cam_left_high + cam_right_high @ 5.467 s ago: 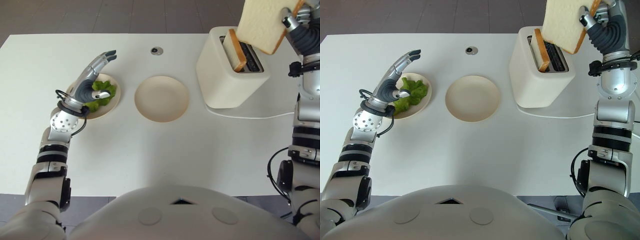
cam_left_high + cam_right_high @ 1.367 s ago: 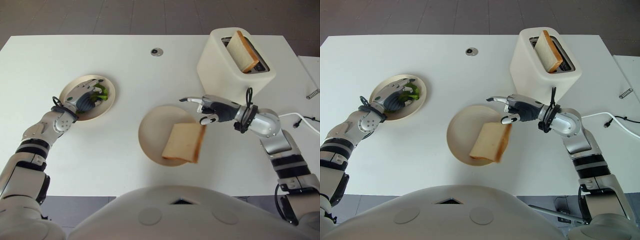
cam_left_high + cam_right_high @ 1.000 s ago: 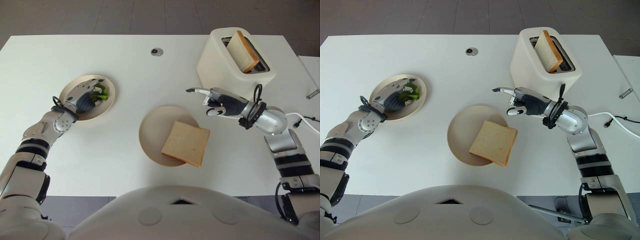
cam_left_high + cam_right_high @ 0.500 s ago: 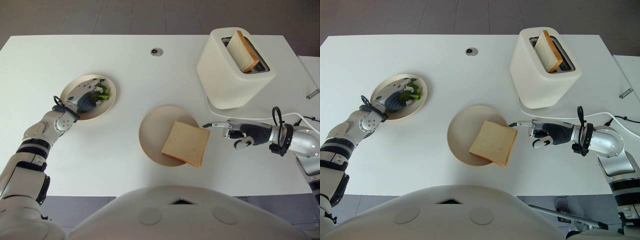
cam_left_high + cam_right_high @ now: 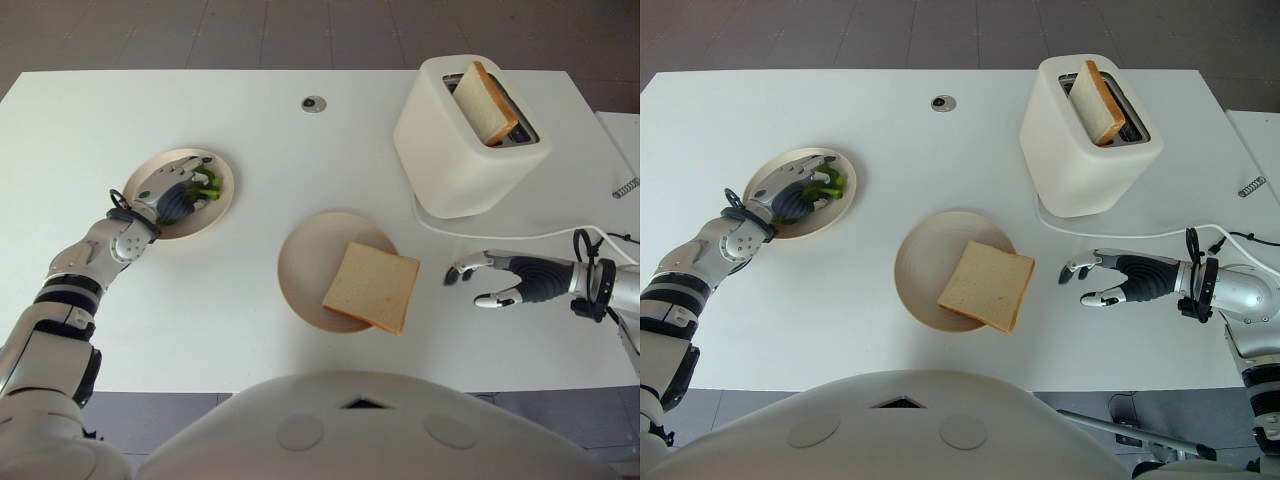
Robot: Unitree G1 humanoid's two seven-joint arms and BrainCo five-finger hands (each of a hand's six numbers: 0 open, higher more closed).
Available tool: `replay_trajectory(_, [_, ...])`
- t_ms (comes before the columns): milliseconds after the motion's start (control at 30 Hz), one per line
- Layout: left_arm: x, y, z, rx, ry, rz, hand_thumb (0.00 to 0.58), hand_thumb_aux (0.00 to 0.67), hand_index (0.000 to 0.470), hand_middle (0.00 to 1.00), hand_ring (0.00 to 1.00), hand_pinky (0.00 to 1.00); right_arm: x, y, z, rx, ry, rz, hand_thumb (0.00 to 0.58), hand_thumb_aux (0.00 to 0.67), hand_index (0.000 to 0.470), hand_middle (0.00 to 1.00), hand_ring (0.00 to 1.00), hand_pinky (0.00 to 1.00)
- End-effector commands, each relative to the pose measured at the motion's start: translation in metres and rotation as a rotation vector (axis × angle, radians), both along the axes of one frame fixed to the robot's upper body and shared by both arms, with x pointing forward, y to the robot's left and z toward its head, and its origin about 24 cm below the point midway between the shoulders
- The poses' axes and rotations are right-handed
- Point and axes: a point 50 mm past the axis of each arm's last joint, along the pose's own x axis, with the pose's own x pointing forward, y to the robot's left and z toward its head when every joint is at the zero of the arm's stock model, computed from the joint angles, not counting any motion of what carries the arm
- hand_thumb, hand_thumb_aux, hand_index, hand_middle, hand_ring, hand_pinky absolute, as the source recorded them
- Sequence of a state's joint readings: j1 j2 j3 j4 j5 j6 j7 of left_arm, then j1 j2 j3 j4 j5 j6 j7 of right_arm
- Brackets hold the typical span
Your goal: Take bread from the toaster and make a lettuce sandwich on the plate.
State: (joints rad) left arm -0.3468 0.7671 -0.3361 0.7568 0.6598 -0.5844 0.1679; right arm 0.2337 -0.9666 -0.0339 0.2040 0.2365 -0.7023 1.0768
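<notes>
Square bread slice (image 5: 371, 288) on round plate (image 5: 300, 270); left hand (image 5: 165, 197) clutches leafy lettuce (image 5: 207, 186); right hand (image 5: 505, 277) spread empty near the desk's (image 5: 250, 120) right edge.

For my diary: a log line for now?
slice on plate | left hand grasping lettuce | right hand open | second slice in toaster

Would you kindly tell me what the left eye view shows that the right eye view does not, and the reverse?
Left eye view: more of the left arm, past its dark joint. Right eye view: more of the right forearm behind the wrist, and a wider strip of the side table. Both: the left hand curled over the lettuce on the small plate, a bread slice on the plate, a second slice in the toaster, the right hand open, right of the plate.
</notes>
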Motion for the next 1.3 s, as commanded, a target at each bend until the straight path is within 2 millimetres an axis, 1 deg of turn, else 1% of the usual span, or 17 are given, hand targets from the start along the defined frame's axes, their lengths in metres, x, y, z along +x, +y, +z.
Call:
replay_trajectory(33, [0.001,-0.002,-0.002,0.014,0.017,-0.011,0.580,0.670,0.470,0.00,0.00,0.00,0.000,0.013,-0.005,0.050,0.023,0.050,0.580,0.670,0.470,0.57,0.57,0.57])
replay_trajectory(67, [0.001,-0.002,-0.002,0.014,0.017,-0.010,0.580,0.670,0.470,0.00,0.00,0.00,0.000,0.016,-0.005,0.058,0.027,0.063,0.580,0.670,0.470,0.60,0.60,0.60])
replay_trajectory(167, [0.001,-0.003,-0.003,0.013,0.018,-0.009,0.580,0.670,0.470,0.00,0.00,0.00,0.001,0.027,-0.004,0.103,0.015,0.102,0.580,0.670,0.470,0.62,0.62,0.62])
replay_trajectory(267, [0.001,-0.002,-0.004,0.013,0.021,-0.007,0.580,0.670,0.470,0.00,0.00,0.00,0.005,0.044,-0.005,0.150,-0.007,0.141,0.580,0.670,0.470,0.64,0.64,0.64])
replay_trajectory(333, [0.001,-0.002,-0.004,0.012,0.022,-0.007,0.580,0.670,0.470,0.00,0.00,0.00,0.008,0.055,-0.007,0.176,-0.014,0.162,0.580,0.670,0.470,0.68,0.68,0.68])
replay_trajectory(467, [0.000,-0.002,-0.004,0.013,0.021,-0.006,0.580,0.670,0.470,0.00,0.00,0.00,0.013,0.067,-0.014,0.179,-0.011,0.176,0.580,0.670,0.470,0.68,0.68,0.68])
replay_trajectory(633, [-0.001,-0.001,-0.006,0.012,0.025,-0.005,0.580,0.670,0.470,0.00,0.00,0.00,0.018,0.082,-0.017,0.188,-0.015,0.205,0.580,0.670,0.470,0.68,0.68,0.68])
replay_trajectory(833, [-0.002,-0.001,-0.006,0.011,0.026,-0.007,0.580,0.670,0.470,0.00,0.00,0.00,0.027,0.103,-0.016,0.258,-0.053,0.220,0.580,0.670,0.470,0.67,0.67,0.67])
replay_trajectory(933, [-0.003,0.000,-0.006,0.010,0.027,-0.006,0.580,0.670,0.470,0.00,0.00,0.00,0.028,0.112,-0.017,0.285,-0.052,0.236,0.580,0.670,0.470,0.67,0.67,0.67])
replay_trajectory(1033, [-0.003,-0.001,-0.006,0.004,0.025,-0.009,0.580,0.670,0.470,0.00,0.00,0.00,0.027,0.119,-0.019,0.305,-0.046,0.246,0.580,0.670,0.470,0.67,0.67,0.67])
replay_trajectory(1133, [-0.002,-0.003,-0.005,-0.006,0.015,-0.013,0.580,0.670,0.470,0.00,0.00,0.00,0.028,0.120,-0.017,0.329,-0.052,0.238,0.580,0.670,0.470,0.67,0.67,0.67])
replay_trajectory(1300, [-0.002,-0.011,0.012,-0.095,-0.068,-0.074,0.580,0.670,0.470,0.00,0.00,0.00,0.029,0.114,-0.007,0.368,-0.076,0.223,0.580,0.670,0.470,0.67,0.67,0.67])
